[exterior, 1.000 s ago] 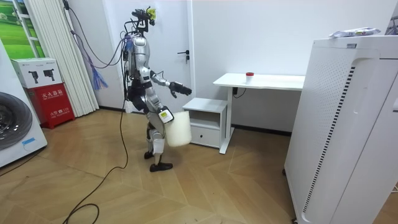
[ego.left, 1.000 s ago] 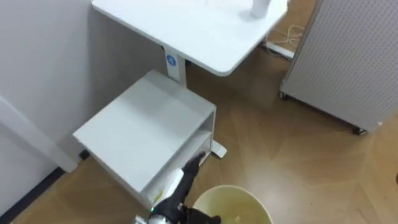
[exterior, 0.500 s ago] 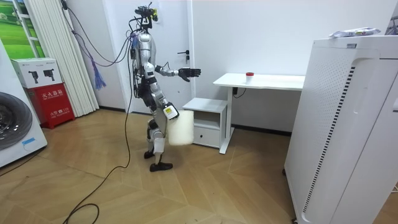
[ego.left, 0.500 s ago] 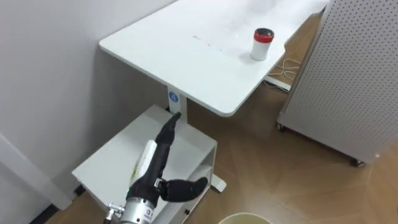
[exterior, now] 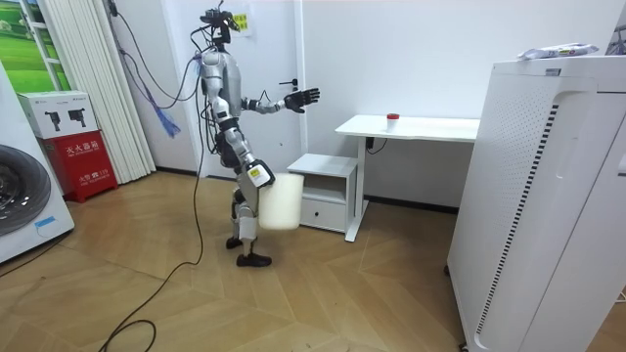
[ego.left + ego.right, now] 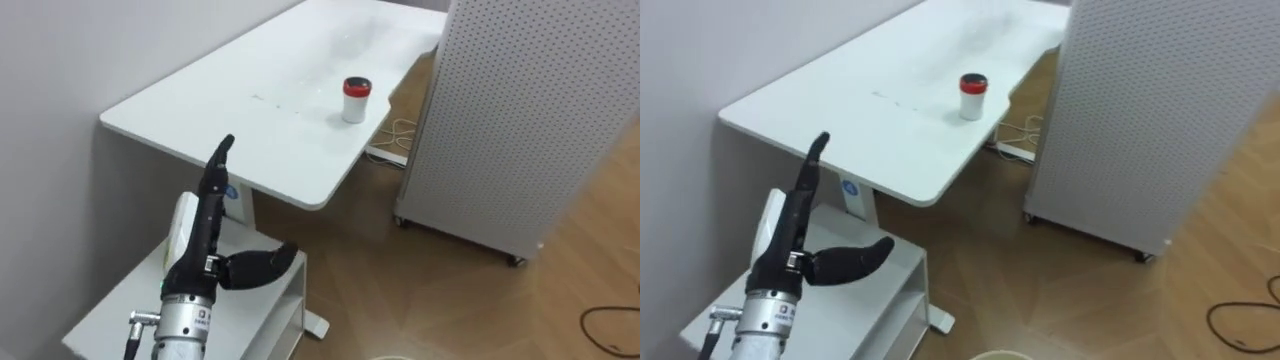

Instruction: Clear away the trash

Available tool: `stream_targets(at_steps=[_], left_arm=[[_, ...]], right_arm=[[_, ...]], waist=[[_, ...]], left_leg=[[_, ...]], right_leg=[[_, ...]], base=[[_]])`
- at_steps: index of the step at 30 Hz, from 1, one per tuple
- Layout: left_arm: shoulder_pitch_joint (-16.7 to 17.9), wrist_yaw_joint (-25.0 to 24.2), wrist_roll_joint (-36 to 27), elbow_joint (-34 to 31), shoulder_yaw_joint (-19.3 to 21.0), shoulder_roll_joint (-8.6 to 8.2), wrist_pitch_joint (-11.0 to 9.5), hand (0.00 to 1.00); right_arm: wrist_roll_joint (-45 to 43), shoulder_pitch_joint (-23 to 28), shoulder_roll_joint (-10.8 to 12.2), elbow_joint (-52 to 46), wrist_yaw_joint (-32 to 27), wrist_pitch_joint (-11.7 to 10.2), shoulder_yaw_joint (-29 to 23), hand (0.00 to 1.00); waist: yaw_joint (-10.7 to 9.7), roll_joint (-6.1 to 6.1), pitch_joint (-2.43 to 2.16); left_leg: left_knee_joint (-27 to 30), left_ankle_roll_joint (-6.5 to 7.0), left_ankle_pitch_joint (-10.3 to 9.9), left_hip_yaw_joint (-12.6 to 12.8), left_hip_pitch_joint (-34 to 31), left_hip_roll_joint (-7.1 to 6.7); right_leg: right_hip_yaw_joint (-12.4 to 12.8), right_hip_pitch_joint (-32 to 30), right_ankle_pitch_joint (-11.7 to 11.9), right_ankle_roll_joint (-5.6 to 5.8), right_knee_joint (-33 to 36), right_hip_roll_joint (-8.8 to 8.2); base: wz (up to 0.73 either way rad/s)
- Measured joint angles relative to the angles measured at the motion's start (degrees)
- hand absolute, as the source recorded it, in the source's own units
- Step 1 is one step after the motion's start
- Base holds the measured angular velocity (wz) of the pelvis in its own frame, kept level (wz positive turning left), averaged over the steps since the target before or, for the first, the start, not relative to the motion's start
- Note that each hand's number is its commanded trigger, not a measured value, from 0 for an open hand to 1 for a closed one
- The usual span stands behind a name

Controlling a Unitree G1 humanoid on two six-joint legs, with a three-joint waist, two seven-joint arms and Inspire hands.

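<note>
A small white container with a red cap point(image 6: 356, 99) stands upright on the white desk point(image 6: 250, 90), near its right edge; it also shows in the room view as a red dot point(image 5: 392, 118). My left hand point(image 6: 203, 245) is raised at shoulder height in front of me, open, fingers straight and pointing toward the desk, thumb spread, holding nothing. It is well short of the container. In the room view a cream waste bin point(image 5: 279, 202) hangs at my hip from my right hand point(image 5: 256, 178). I stand beside the low white cabinet point(image 5: 328, 166).
The low cabinet point(image 6: 110, 315) sits under the desk's near end. A tall white perforated unit point(image 6: 530, 120) stands right of the desk, with cables point(image 6: 398, 134) on the wooden floor between them. A washing machine point(image 5: 24, 196) and a red box point(image 5: 83, 156) stand behind me.
My left arm has risen from beside the bin to shoulder height, hand open toward the desk. The head camera has lifted, so the desk and container fill more of the picture.
</note>
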Motion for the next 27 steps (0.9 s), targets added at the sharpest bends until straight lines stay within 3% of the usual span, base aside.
stream_targets(at_steps=[6,8,10,14,17,27], left_arm=[[0.00,1.01,-0.42,-0.15,0.02,0.13,0.01,0.00],[0.00,0.91,-1.38,-0.38,-0.02,0.09,0.03,0.00],[0.00,0.76,-1.38,-1.21,0.04,0.19,0.09,0.00],[0.66,0.64,-1.39,-3.25,0.28,0.14,0.09,0.00],[2.91,0.71,-1.24,-4.27,1.51,0.14,0.09,0.00],[3.54,0.87,-1.16,-6.84,1.70,0.11,0.08,0.00]], right_arm=[[-0.35,0.02,-0.44,-0.60,0.60,0.01,-0.93,1.00],[-1.26,0.02,-0.44,-1.46,0.59,0.01,-0.92,1.00],[-2.21,0.01,-0.44,-1.75,0.80,0.01,-0.88,1.00],[-2.54,0.08,-0.45,-1.97,2.32,0.01,-0.83,1.00],[-3.03,0.27,-0.46,-1.99,3.36,0.02,-0.91,1.00],[-4.35,0.33,-0.51,-2.02,3.85,0.02,-1.57,1.00]], waist=[[0.17,-0.06,-0.03],[0.28,-0.06,-0.03],[0.63,-0.09,-0.08],[1.96,0.01,-0.17],[1.81,0.71,-0.55],[0.65,1.17,-0.54]], left_leg=[[0.75,-0.69,-0.17,1.37,0.36,0.93],[0.76,-0.90,-0.24,-1.04,0.65,0.64],[0.85,-1.25,-0.46,-1.58,0.97,0.62],[0.87,-1.43,-0.56,-4.53,1.75,0.50],[0.63,-1.43,-0.56,-7.38,3.15,0.48],[-0.46,-1.44,-0.56,-7.99,3.87,0.24]], right_leg=[[0.04,-0.85,0.27,-0.97,-0.07,1.01],[0.24,-0.98,0.19,-1.32,-0.13,1.52],[0.62,-1.16,0.21,-1.57,-0.24,2.06],[3.35,-1.67,0.22,-2.00,-0.13,3.31],[4.31,-1.05,0.36,-2.47,-0.24,4.10],[4.96,-1.03,0.57,-2.46,-0.31,4.42]], base=[[-0.20],[-0.28],[-0.34],[-0.45],[-0.43],[-0.05]])
